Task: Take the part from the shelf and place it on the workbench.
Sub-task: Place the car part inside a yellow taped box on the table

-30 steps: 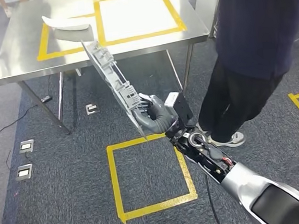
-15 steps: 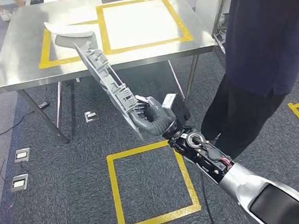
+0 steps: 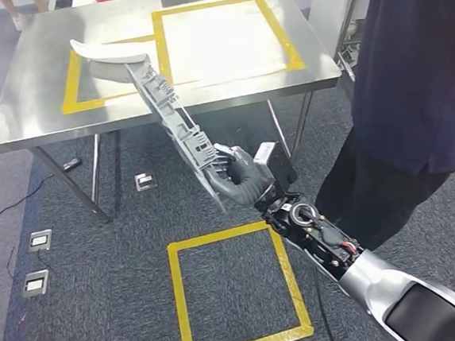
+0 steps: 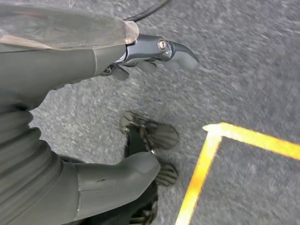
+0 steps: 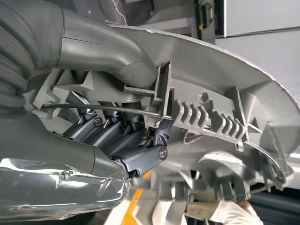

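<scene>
Clearly the right hand [image 3: 238, 177] grips the long grey plastic part [image 3: 172, 123] at its near end, far tip reaching over the workbench [image 3: 33, 108]. It looks light, stiff, ribbed; off-balance held there. Left hand [image 4: 106, 117] hangs spread, holding nothing.

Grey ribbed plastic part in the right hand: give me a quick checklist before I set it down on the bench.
1. Grip: right hand holds the long grey ribbed plastic part near its lower end, fingers wrapped into the ribs: ok.
2. Part over the steel workbench: only its far tip reaches the edge: not ok.
3. Landing spot: a white curved part already lies in the left yellow-taped box: not ok.
4. Person in dark clothes close beside the right arm: not ok.
5. Left hand hangs free over the carpet: ok.
</scene>
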{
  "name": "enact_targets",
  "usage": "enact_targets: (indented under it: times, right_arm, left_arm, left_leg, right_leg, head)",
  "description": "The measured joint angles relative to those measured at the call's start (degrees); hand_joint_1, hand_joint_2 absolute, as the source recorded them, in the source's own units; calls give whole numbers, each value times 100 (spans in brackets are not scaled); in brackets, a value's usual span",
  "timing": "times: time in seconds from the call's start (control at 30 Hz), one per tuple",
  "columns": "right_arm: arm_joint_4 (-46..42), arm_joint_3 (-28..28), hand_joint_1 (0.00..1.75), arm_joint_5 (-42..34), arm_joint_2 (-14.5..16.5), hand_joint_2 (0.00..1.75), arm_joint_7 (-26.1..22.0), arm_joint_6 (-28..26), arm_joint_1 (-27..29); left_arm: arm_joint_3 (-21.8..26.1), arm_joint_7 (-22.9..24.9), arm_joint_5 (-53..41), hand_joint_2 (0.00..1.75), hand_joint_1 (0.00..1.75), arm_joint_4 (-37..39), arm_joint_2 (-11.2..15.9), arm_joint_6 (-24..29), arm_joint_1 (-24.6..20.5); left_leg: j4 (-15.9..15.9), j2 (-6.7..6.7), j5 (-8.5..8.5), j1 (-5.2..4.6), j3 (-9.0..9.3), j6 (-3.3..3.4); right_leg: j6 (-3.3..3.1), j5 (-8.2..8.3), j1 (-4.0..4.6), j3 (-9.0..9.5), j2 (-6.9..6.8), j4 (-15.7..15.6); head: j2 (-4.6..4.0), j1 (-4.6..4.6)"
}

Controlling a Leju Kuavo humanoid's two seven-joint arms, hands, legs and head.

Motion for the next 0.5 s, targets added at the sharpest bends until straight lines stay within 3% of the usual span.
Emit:
enact_targets:
  times: [0.1, 0.13, 0.17, 0.2, 0.27, 0.3, 0.37, 0.43, 0.5]
  right_arm:
    - [-2, 0, 175, 0, 1, 175, -10, -10, -7]
    - [-2, 1, 175, 0, 1, 175, -11, -10, 4]
    - [-1, 2, 175, 0, 1, 175, -9, -10, 18]
    - [-1, 2, 175, 0, 1, 175, -5, -11, 31]
    - [0, 2, 175, 0, 1, 175, -3, -11, 33]
    - [-1, 1, 175, 0, 1, 175, -5, -11, 23]
    - [-5, 1, 175, 1, 1, 175, -11, -11, 2]
    - [-9, 1, 175, 1, 1, 175, -10, -11, 2]
    - [-10, 1, 175, 0, 1, 175, -6, -11, 3]
  left_arm:
    - [-1, -2, -1, 175, 0, 0, -3, 0, -1]
    - [-2, -1, -1, 175, 0, 0, -5, 0, 4]
    - [-2, 1, -1, 175, 0, 0, -6, 0, 10]
    - [-3, 2, -1, 175, 0, 0, -6, 0, 15]
    - [-3, 3, -2, 175, 0, 0, 2, 1, 21]
    - [-3, 3, -3, 175, 0, 0, 8, 1, 20]
    - [-3, 3, -5, 175, 0, 0, 14, 1, 14]
    - [-3, 3, -7, 175, 0, 0, 9, 1, 11]
    - [-3, 3, -8, 175, 0, 0, 4, 1, 11]
  left_leg:
    - [1137, 26, -396, 23, -705, -84]
    - [1357, 28, -456, 28, -896, -103]
    - [1358, 30, -395, 33, -984, -111]
    - [1130, 32, -199, 37, -960, -108]
    - [268, 38, 391, 36, -704, -58]
    - [-93, 41, 565, 24, -584, -24]
    - [-415, 43, 664, -10, -474, 49]
    - [-438, 40, 639, -13, -402, 118]
    - [-457, 41, 609, 5, -291, 187]
  right_leg:
    - [-40, -72, -7, 84, -2, -22]
    - [-43, -108, -6, 122, 0, -21]
    - [-42, -149, -5, 171, 3, -21]
    - [-38, -194, -5, 232, 6, -21]
    - [-19, -289, -2, 357, 10, -19]
    - [0, -331, 3, 395, 15, -18]
    - [61, -393, 7, 429, 23, -5]
    - [129, -447, 2, 454, 20, 36]
    - [181, -578, -5, 363, 8, 321]
  head:
    - [0, -72]
    - [0, -79]
    - [0, -85]
    - [0, -93]
    - [0, -111]
    - [0, -123]
    - [0, -134]
    - [0, -126]
    - [0, -99]
